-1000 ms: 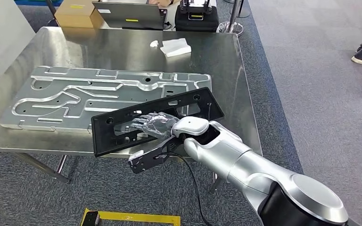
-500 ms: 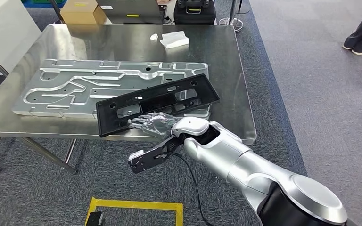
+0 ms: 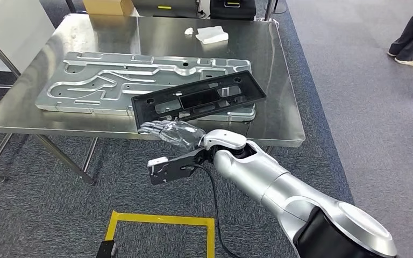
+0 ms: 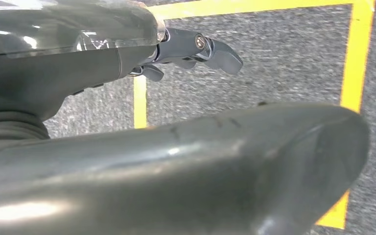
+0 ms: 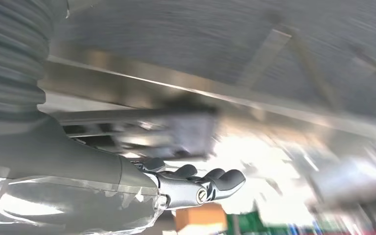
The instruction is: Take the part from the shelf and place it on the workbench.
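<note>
The steel workbench (image 3: 279, 97) is in the head view up to its far edge, beyond which a cardboard box (image 3: 110, 5) and dark equipment are cut off. On it lies a large machined aluminium plate (image 3: 107, 80). The black part (image 3: 199, 100), a long frame with cut-outs, rests tilted across the plate's near right corner, its near left end close to the bench's front edge. The right hand (image 3: 172, 133) sits directly in front of that end, fingers extended; the fingertips are in view and do not hold the part. The right wrist view is heavily blurred, showing the fingers (image 5: 215, 178) straight at the bench's front edge. The left hand (image 4: 196, 49) hangs above grey carpet with yellow floor tape (image 4: 355, 63), fingers curled inward, holding nothing. White crumpled paper (image 3: 212, 35) lies at the bench's far side. A person's legs (image 3: 411, 32) stand cropped at the upper right.
</note>
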Motion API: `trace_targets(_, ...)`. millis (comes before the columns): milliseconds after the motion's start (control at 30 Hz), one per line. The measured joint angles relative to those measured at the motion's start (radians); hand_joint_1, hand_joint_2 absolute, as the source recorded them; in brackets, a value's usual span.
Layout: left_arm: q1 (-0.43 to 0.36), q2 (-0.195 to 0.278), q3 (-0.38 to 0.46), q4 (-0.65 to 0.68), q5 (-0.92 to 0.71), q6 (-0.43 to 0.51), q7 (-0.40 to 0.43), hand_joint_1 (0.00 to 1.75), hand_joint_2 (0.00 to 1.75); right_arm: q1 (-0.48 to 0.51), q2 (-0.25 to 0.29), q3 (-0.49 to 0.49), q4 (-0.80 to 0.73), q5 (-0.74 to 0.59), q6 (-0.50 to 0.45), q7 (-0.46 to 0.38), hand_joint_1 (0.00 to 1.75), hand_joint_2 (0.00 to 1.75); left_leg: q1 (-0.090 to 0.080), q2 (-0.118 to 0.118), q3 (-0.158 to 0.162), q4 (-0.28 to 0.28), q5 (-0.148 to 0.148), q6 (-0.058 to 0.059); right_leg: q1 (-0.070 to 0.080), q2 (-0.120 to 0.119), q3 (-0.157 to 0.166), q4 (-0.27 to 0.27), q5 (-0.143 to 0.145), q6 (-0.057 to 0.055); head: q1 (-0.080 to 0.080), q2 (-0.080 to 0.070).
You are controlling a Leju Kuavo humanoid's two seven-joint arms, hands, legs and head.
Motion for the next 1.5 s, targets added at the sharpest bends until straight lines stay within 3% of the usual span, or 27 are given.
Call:
trace_targets(33, 0.0, -0.004, 0.001, 0.0, 0.0, 0.002, -0.001, 0.0, 0.0, 0.013, -0.002, -0.048, -0.016, -0.025, -0.007, -0.037, 0.0, 1.75, -0.003, 0.0, -0.01, 0.0, 0.009, 0.0, 0.007, 0.001, 0.052, -0.064, 0.017, -0.015, 0.0, 0.0)
trace_targets(100, 0.0, -0.012, 0.003, 0.0, 0.0, 0.007, -0.003, 0.0, 0.0, 0.057, -0.012, -0.156, -0.08, -0.056, -0.004, -0.093, 0.0, 1.75, -0.007, -0.002, -0.021, -0.002, 0.027, -0.005, 0.021, -0.001, 0.156, -0.209, 0.014, -0.04, 0.0, 0.0)
trace_targets(167, 0.0, -0.017, 0.009, -0.001, 0.0, 0.012, -0.006, 0.0, 0.0, 0.12, -0.03, -0.253, -0.173, -0.056, 0.013, -0.113, 0.0, 1.75, -0.003, -0.002, -0.023, -0.01, 0.045, -0.015, 0.031, -0.003, 0.194, -0.28, 0.003, -0.048, 0.0, 0.0)
trace_targets(233, 0.002, -0.02, 0.019, -0.001, -0.001, 0.018, -0.008, 0.0, 0.0, 0.193, -0.05, -0.331, -0.266, -0.051, 0.03, -0.119, 0.0, 1.75, -0.001, -0.003, -0.027, -0.019, 0.054, -0.025, 0.028, -0.006, 0.19, -0.303, 0.029, -0.05, 0.0, 0.0)
trace_targets(267, 0.004, -0.02, 0.022, -0.001, -0.001, 0.02, -0.009, 0.0, 0.0, 0.228, -0.057, -0.362, -0.306, -0.054, 0.039, -0.123, 0.0, 1.75, -0.002, -0.004, -0.033, -0.009, 0.035, -0.029, 0.024, -0.008, 0.185, -0.314, 0.045, -0.053, 0.0, 0.0)
trace_targets(333, 0.006, -0.021, 0.027, -0.001, -0.001, 0.024, -0.012, 0.0, 0.0, 0.293, -0.069, -0.41, -0.37, -0.072, 0.052, -0.137, 0.0, 1.75, 0.001, -0.004, -0.056, 0.07, -0.056, -0.036, 0.018, -0.01, 0.164, -0.326, 0.074, -0.053, 0.0, 0.0)
trace_targets(400, 0.006, -0.02, 0.031, -0.001, -0.001, 0.026, -0.015, 0.0, 0.0, 0.358, -0.082, -0.448, -0.418, -0.092, 0.058, -0.156, 0.0, 1.75, 0.007, -0.004, -0.076, 0.196, -0.137, -0.046, 0.016, -0.011, 0.133, -0.322, 0.097, -0.051, 0.0, 0.0)
trace_targets(433, 0.006, -0.02, 0.034, -0.001, -0.002, 0.027, -0.016, 0.0, 0.0, 0.389, -0.09, -0.465, -0.438, -0.1, 0.06, -0.165, 0.0, 1.75, 0.01, -0.004, -0.076, 0.242, -0.142, -0.052, 0.015, -0.012, 0.116, -0.318, 0.107, -0.048, 0.0, 0.0)
trace_targets(467, 0.006, -0.02, 0.037, -0.001, -0.002, 0.028, -0.016, 0.0, 0.0, 0.418, -0.097, -0.481, -0.456, -0.106, 0.061, -0.173, 0.0, 1.75, 0.013, -0.004, -0.064, 0.26, -0.124, -0.057, 0.013, -0.013, 0.097, -0.312, 0.117, -0.044, 0.0, 0.0)
trace_targets(533, 0.006, -0.02, 0.042, -0.001, -0.003, 0.03, -0.016, 0.0, 0.0, 0.466, -0.111, -0.508, -0.491, -0.117, 0.064, -0.186, 0.0, 1.75, 0.02, -0.004, 0.007, 0.195, -0.072, -0.068, 0.006, -0.013, 0.058, -0.292, 0.133, -0.033, 0.0, 0.0)
trace_targets(567, 0.005, -0.021, 0.044, -0.001, -0.004, 0.031, -0.016, 0.0, 0.0, 0.485, -0.117, -0.519, -0.508, -0.121, 0.065, -0.191, 0.0, 1.75, 0.021, -0.004, 0.06, 0.125, -0.073, -0.072, 0.004, -0.012, 0.039, -0.279, 0.139, -0.027, 0.0, 0.0)
trace_targets(633, 0.003, -0.022, 0.045, -0.002, -0.005, 0.032, -0.017, 0.0, 0.0, 0.511, -0.127, -0.537, -0.536, -0.126, 0.066, -0.198, 0.0, 1.75, 0.019, -0.007, 0.132, 0.016, -0.106, -0.059, 0.005, -0.009, 0.016, -0.258, 0.151, -0.014, 0.0, 0.0)
trace_targets(667, 0.002, -0.023, 0.045, -0.002, -0.005, 0.032, -0.017, 0.0, 0.0, 0.519, -0.131, -0.543, -0.547, -0.128, 0.067, -0.2, 0.0, 1.75, 0.015, -0.008, 0.143, -0.006, -0.12, -0.048, 0.006, -0.008, 0.011, -0.254, 0.158, -0.009, 0.0, 0.0)
trace_targets(733, 0.002, -0.023, 0.047, -0.003, -0.005, 0.033, -0.017, 0.0, 0.0, 0.532, -0.139, -0.551, -0.561, -0.129, 0.067, -0.201, 0.0, 1.75, 0.015, -0.006, 0.13, -0.007, -0.109, -0.024, 0.005, -0.007, 0.007, -0.253, 0.167, 0.002, 0.0, 0.0)
trace_targets(767, 0.001, -0.024, 0.048, -0.003, -0.005, 0.033, -0.017, 0.0, 0.0, 0.538, -0.143, -0.555, -0.567, -0.129, 0.067, -0.201, 0.0, 1.75, 0.015, -0.004, 0.121, -0.006, -0.098, -0.013, 0.002, -0.005, 0.0, -0.242, 0.149, 0.008, 0.0, 0.0)
trace_targets(833, 0.0, -0.025, 0.049, -0.003, -0.005, 0.033, -0.017, 0.0, 0.0, 0.545, -0.151, -0.562, -0.577, -0.13, 0.067, -0.201, 0.0, 1.75, 0.016, 0.0, 0.096, -0.007, -0.072, 0.003, -0.003, -0.002, -0.028, -0.164, 0.059, 0.019, 0.0, 0.0)
trace_targets(900, 0.0, -0.025, 0.049, -0.003, -0.008, 0.033, -0.017, 0.0, 0.0, 0.551, -0.156, -0.566, -0.585, -0.134, 0.067, -0.201, 0.0, 1.75, 0.014, 0.001, 0.063, -0.006, -0.046, 0.007, -0.003, -0.002, -0.058, -0.036, -0.032, 0.027, 0.0, 0.0)
trace_targets(933, 0.0, -0.025, 0.049, -0.003, -0.012, 0.033, -0.017, 0.0, 0.0, 0.558, -0.159, -0.569, -0.586, -0.135, 0.066, -0.199, 0.0, 1.75, 0.013, 0.002, 0.046, -0.006, -0.033, 0.007, -0.003, -0.001, -0.061, 0.014, -0.045, 0.028, 0.0, 0.0)
trace_targets(1000, 0.0, -0.025, 0.049, -0.003, -0.025, 0.035, -0.018, 0.0, 0.0, 0.578, -0.166, -0.579, -0.585, -0.1, 0.032, -0.184, 0.0, 1.75, 0.01, 0.002, 0.012, -0.005, -0.008, 0.006, -0.002, -0.001, -0.022, 0.023, -0.011, 0.023, 0.0, 0.0)
trace_targets(1067, 0.0, -0.027, 0.049, -0.003, -0.042, 0.037, -0.023, 0.0, 0.0, 0.591, -0.171, -0.587, -0.557, -0.003, -0.05, -0.152, 0.0, 1.75, 0.006, 0.001, -0.015, -0.005, 0.016, 0.002, 0.003, 0.001, 0.085, -0.095, 0.022, 0.006, 0.0, 0.0)
trace_targets(1133, -0.001, -0.032, 0.049, -0.004, -0.061, 0.042, -0.03, 0.0, 0.0, 0.596, -0.174, -0.602, -0.46, 0.091, -0.144, -0.122, 0.0, 1.75, 0.005, 0.0, -0.026, -0.007, 0.036, -0.006, 0.011, 0.001, 0.192, -0.241, 0.003, -0.01, 0.0, 0.0)
trace_targets(1167, -0.002, -0.035, 0.049, -0.005, -0.069, 0.045, -0.033, 0.0, 0.0, 0.6, -0.176, -0.616, -0.387, 0.119, -0.187, -0.11, 0.0, 1.75, 0.006, 0.0, -0.027, -0.01, 0.045, -0.012, 0.015, 0.0, 0.22, -0.283, -0.008, -0.015, 0.0, 0.0)
trace_targets(1233, -0.001, -0.039, 0.048, -0.006, -0.085, 0.049, -0.037, 0.0, 0.0, 0.62, -0.183, -0.652, -0.216, 0.147, -0.264, -0.074, 0.0, 1.75, 0.009, -0.001, -0.026, -0.02, 0.063, -0.024, 0.017, -0.004, 0.225, -0.309, 0.004, -0.024, 0.0, 0.0)
trace_targets(1300, 0.003, -0.043, 0.048, -0.006, -0.093, 0.052, -0.046, 0.0, 0.0, 0.662, -0.2, -0.69, -0.063, 0.154, -0.325, -0.009, 0.0, 1.75, 0.009, -0.002, -0.038, 0.0, 0.029, -0.031, 0.012, -0.012, 0.215, -0.323, 0.03, -0.035, 0.0, 0.0)
trace_targets(1400, 0.016, -0.045, 0.047, -0.006, -0.1, 0.059, -0.061, 0.0, 0.0, 0.763, -0.238, -0.743, 0.11, 0.139, -0.399, 0.146, 0.0, 0.44, 0.012, -0.002, -0.081, 0.166, -0.111, -0.04, 0.011, -0.02, 0.18, -0.327, 0.06, -0.042, -0.001, 0.0)
trace_targets(1433, 0.021, -0.046, 0.047, -0.006, -0.106, 0.062, -0.065, 0.0, 0.0, 0.801, -0.252, -0.761, 0.157, 0.133, -0.414, 0.214, 0.0, 0.0, 0.012, -0.002, -0.09, 0.226, -0.132, -0.043, 0.012, -0.021, 0.166, -0.324, 0.068, -0.041, -0.001, 0.0)
trace_targets(1500, 0.027, -0.046, 0.047, -0.006, -0.12, 0.071, -0.067, 0.0, 0.0, 0.873, -0.277, -0.794, 0.234, 0.114, -0.422, 0.352, 0.0, 0.0, 0.014, -0.002, -0.066, 0.26, -0.106, -0.048, 0.01, -0.023, 0.14, -0.314, 0.078, -0.036, -0.001, 0.0)
